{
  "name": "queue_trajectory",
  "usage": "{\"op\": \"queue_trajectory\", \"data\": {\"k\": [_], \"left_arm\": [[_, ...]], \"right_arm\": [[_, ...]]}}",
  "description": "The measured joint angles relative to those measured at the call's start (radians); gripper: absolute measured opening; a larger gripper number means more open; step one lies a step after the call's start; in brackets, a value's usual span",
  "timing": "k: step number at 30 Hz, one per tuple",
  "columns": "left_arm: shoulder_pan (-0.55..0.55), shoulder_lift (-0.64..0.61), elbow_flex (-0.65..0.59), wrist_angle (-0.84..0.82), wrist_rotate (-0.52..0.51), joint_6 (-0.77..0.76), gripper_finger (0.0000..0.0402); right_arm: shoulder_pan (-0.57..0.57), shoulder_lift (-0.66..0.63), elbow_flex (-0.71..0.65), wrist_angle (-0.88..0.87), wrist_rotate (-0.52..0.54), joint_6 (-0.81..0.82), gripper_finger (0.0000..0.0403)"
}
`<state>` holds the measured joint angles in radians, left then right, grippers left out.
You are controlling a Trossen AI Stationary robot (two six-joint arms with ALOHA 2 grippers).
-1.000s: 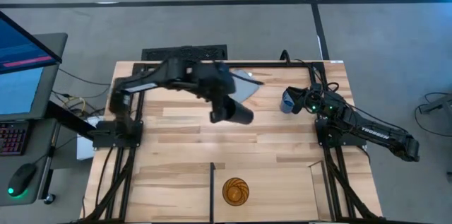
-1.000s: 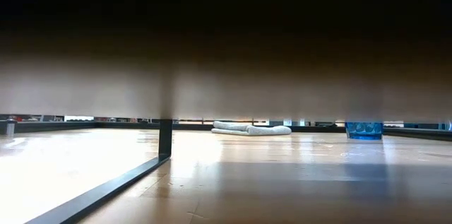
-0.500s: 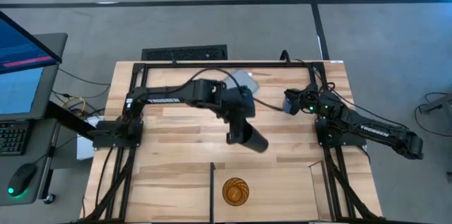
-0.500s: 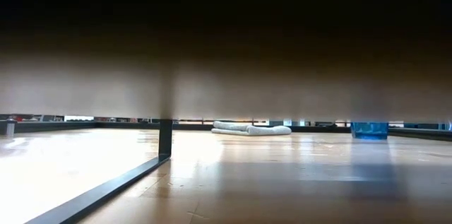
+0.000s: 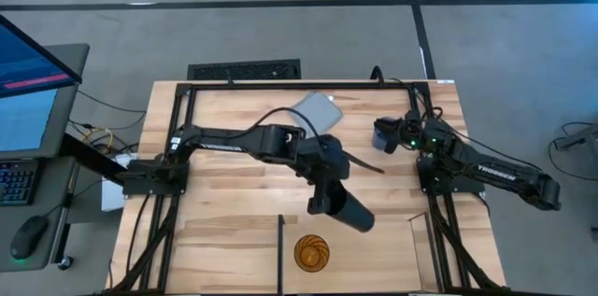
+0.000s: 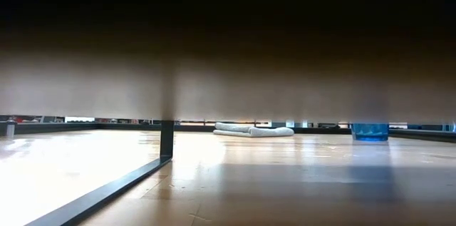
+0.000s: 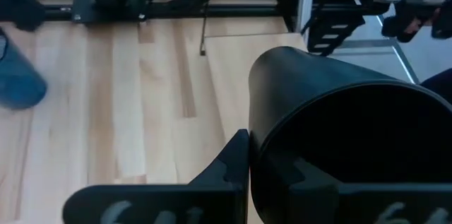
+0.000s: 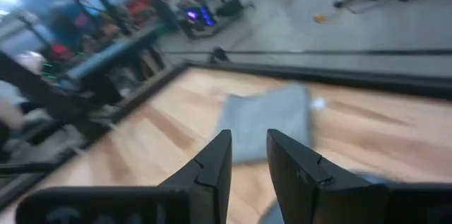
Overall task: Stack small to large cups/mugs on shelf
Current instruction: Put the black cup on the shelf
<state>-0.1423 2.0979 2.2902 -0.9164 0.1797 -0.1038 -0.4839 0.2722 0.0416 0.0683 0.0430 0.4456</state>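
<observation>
My left gripper (image 5: 322,184) is shut on the black cup (image 5: 344,210) above the middle of the table, just short of the shelf (image 5: 374,249) at the near edge. The amber tumbler (image 5: 311,251) stands upright on the shelf, right of the black divider bar (image 5: 280,238). My right gripper (image 5: 397,134) is at the blue cup (image 5: 382,134) near the right edge, fingers a little apart. In the low view the blue cup (image 6: 369,132) shows far off on the right. My left gripper holds the black cup by its rim (image 7: 256,155), one finger (image 7: 236,164) outside the wall and the other inside the mouth. The cup is lifted clear and lies tipped, its base pointing to the table's near right. My right gripper is part open beside the blue cup (image 8: 353,179), reaching level from the table's right.
A grey-blue cloth (image 5: 316,109) lies folded near the far edge, also the low pale cloth (image 6: 253,130) in the low view. A second bar (image 5: 416,231) bounds the shelf on the right. A blurred close shape hides the upper low view.
My left arm has swung from the far middle, beside the cloth, toward the near edge and to the right. It has carried the tipped black cup to just short of the shelf, near the amber tumbler. The right arm has hardly moved.
</observation>
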Motion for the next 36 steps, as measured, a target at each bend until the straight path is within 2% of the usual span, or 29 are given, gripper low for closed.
{"op": "queue_trajectory", "data": {"k": [5,10,14,23,26,36], "left_arm": [[-0.013,0.024,-0.004,0.0,-0.001,-0.01,0.0],[-0.016,0.055,-0.003,0.025,0.039,-0.022,0.0],[-0.017,0.068,-0.004,0.034,0.078,-0.024,0.0],[-0.014,0.095,0.003,0.043,0.082,0.028,0.0],[-0.013,0.108,0.002,0.046,0.119,0.033,0.0],[-0.012,0.157,0.005,0.07,0.18,0.039,0.0]], "right_arm": [[0.0,0.001,0.058,0.056,-0.094,-0.035,0.0113],[0.0,-0.004,0.151,0.055,-0.099,-0.169,0.0113],[0.0,-0.015,0.248,0.048,-0.145,-0.222,0.0113],[0.0,-0.033,0.514,-0.261,-0.181,-0.228,0.0113],[0.0,-0.032,0.571,-0.348,-0.182,-0.228,0.0113],[0.0,-0.032,0.621,-0.383,-0.2,-0.203,0.0113]]}}
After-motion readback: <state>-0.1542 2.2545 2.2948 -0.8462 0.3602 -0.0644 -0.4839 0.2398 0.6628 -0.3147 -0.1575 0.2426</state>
